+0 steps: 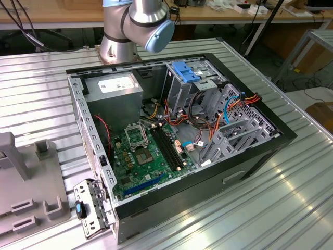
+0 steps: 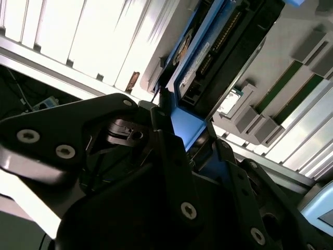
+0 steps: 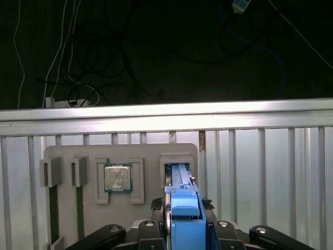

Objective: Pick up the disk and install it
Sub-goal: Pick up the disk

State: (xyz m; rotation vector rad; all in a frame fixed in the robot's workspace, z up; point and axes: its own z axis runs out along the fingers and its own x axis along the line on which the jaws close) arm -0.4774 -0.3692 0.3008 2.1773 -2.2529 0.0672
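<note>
The disk (image 3: 183, 208) stands on edge in its bright blue carrier frame, and my gripper (image 3: 184, 204) is shut on it. Its far end sits at a slot of the grey fixture plate (image 3: 67, 213); I cannot tell whether it is still seated there. In the second wrist view the disk (image 2: 205, 49) shows its black body and white label, with the dark fingers (image 2: 162, 112) of my gripper (image 2: 187, 130) clamped on the blue frame. In the exterior view the arm (image 1: 151, 23) rises out of the picture behind the open computer case (image 1: 171, 130).
On the fixture plate lie a processor chip (image 3: 118, 177) and green memory sticks (image 3: 53, 219) in slots. Another blue carrier (image 1: 184, 70) sits in the case's drive cage beside orange and red cables (image 1: 244, 101). A grey holder (image 1: 26, 182) stands at the exterior view's left on the ribbed metal table (image 1: 270, 208).
</note>
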